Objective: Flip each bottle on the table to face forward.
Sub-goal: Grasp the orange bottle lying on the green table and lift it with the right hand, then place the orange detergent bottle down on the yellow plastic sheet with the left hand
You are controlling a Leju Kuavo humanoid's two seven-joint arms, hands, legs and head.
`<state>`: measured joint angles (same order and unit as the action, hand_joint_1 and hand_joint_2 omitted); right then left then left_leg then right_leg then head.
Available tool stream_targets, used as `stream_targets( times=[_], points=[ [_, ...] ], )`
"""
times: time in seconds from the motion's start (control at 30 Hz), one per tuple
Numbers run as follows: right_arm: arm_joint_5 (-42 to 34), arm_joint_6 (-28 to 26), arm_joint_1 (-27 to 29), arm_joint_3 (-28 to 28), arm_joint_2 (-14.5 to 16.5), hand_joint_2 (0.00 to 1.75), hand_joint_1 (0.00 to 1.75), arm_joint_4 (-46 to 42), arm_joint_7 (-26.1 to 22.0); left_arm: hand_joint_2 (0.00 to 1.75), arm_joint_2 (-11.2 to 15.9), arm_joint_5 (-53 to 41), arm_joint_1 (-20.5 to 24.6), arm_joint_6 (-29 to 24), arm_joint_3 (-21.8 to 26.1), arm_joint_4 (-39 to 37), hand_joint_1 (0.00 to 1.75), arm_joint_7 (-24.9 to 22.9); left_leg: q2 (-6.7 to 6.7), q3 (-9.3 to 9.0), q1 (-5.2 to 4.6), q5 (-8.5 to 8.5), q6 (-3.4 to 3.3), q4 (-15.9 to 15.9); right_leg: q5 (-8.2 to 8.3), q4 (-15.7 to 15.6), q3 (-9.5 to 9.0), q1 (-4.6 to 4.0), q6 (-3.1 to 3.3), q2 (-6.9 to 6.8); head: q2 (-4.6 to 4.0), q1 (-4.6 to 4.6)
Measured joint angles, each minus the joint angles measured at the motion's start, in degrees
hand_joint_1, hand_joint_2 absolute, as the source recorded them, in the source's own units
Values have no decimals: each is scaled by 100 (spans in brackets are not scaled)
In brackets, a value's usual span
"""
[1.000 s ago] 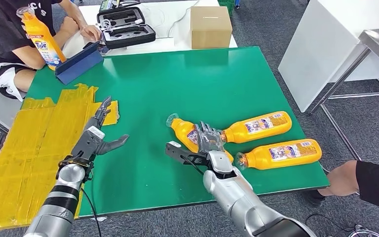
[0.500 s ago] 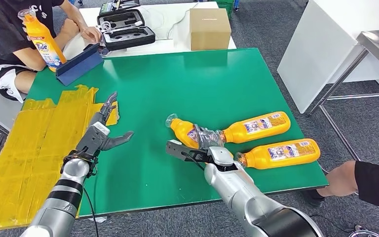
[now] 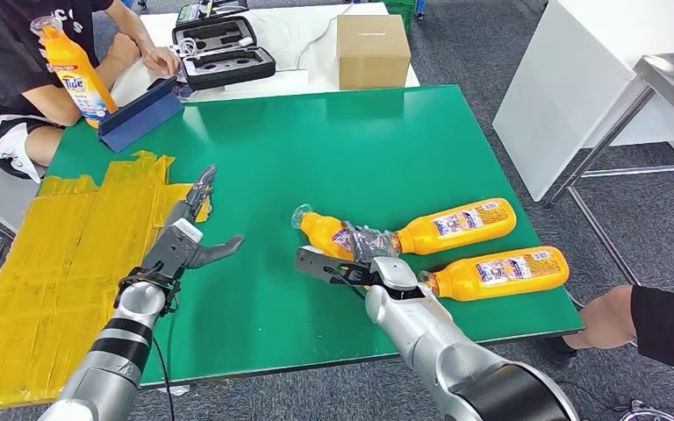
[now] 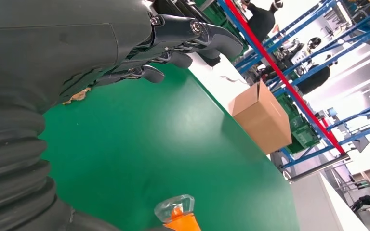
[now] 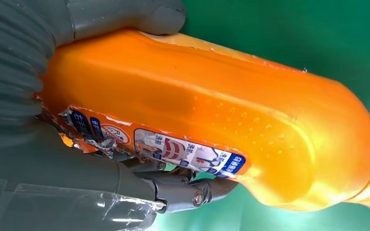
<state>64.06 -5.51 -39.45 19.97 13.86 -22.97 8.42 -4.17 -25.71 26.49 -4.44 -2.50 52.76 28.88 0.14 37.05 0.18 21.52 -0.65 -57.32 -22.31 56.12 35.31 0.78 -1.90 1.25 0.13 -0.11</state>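
Three orange bottles lie on their sides on the green table (image 3: 316,149). My right hand (image 3: 367,260) grips the leftmost bottle (image 3: 323,231) at its body, cap pointing far-left. In the right wrist view the thumb (image 5: 125,19) and the fingers (image 5: 183,187) clasp this bottle (image 5: 221,120), with its torn label facing the camera. The second bottle (image 3: 456,224) and the third bottle (image 3: 500,272) lie to the right, labels up. My left hand (image 3: 189,241) hovers open over the table's left part, holding nothing. The left wrist view shows that hand (image 4: 173,43) and the gripped bottle's cap (image 4: 176,211).
Yellow tape (image 3: 70,254) covers the table's left side. A seated person at the far left is next to another orange bottle (image 3: 75,70). A blue folder (image 3: 140,114), a black case (image 3: 224,48) and a cardboard box (image 3: 373,48) stand at the back. A person's knee (image 3: 658,329) is near the right front corner.
My left hand has drifted forward and a little right, still open. My right hand has settled onto the leftmost bottle, which shifted slightly left.
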Motion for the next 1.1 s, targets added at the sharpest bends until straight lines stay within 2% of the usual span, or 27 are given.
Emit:
stream_targets(
  times=[0.13, 0.23, 0.3, 0.43, 0.5, 0.57, 0.7, 0.9, 0.97, 1.1],
  points=[
    [-39, -13, -14, -13, 0, 175, 175, 12, -29, 175, 0, 1, 13, -12, -5, -11, 0, 5, 0, 0, 1, 0, 0, 0, 0, 0, 0, -1, 1, 0, 0, 0],
    [-266, -219, -10, -89, 1, 175, 175, 13, -252, 175, 0, 9, 17, -16, -9, -27, 0, 13, 1, 0, 1, 0, 0, 0, 0, 0, 0, -3, 1, 1, 0, 0],
    [-704, -560, 19, -228, 6, 175, 175, -10, -770, 175, 0, 59, 14, 15, -18, -29, 0, 30, 1, 1, 1, 0, 0, 0, 0, 0, -1, -4, 0, 1, 0, 2],
    [-2098, -1091, 252, -778, 115, 175, 175, -279, -2450, 175, -7, 207, -22, 164, -83, -21, 0, 82, -5, 9, 1, -3, -1, 0, -1, 1, 2, -3, -1, -3, 0, -1],
    [-2607, -1107, 448, -1029, 187, 175, 175, -532, -2979, 175, -19, 277, -50, 232, -121, -15, 0, 105, -18, 22, 1, -6, -2, -1, -2, 2, 7, -4, -2, -13, 0, 0],
    [-2994, -1107, 629, -1206, 240, 175, 175, -817, -3310, 175, -32, 332, -66, 267, -146, -14, 0, 115, -28, 37, 2, -8, -2, -1, -3, 3, 17, -3, -2, -22, 0, 1],
    [-3529, -1138, 934, -1334, 295, 175, 175, -1339, -3661, 175, -58, 445, -54, 281, -179, -17, 0, 110, -30, 58, 2, -7, -2, -2, -4, 3, 39, 1, -3, -23, 0, 0],
    [-3932, -1169, 1191, -1349, 324, 175, 175, -1795, -3878, 175, -99, 618, 5, 392, -206, -46, 0, 52, -30, 77, 1, -7, -3, -2, -4, 2, 58, 2, -3, -23, 0, -1],
    [-4060, -1189, 1256, -1351, 331, 175, 175, -1914, -3998, 175, -107, 846, 46, 706, -206, -89, 0, -35, -30, 80, 1, -7, -3, -2, -4, 2, 61, 1, -3, -23, 0, 0],
    [-4209, -1259, 1345, -1345, 339, 175, 175, -2139, -4173, 175, -98, 1527, 291, 1817, -205, -354, 0, -237, -31, 86, 2, -7, -2, -2, -4, 3, 64, 0, -3, -24, 0, 0]
  ],
)
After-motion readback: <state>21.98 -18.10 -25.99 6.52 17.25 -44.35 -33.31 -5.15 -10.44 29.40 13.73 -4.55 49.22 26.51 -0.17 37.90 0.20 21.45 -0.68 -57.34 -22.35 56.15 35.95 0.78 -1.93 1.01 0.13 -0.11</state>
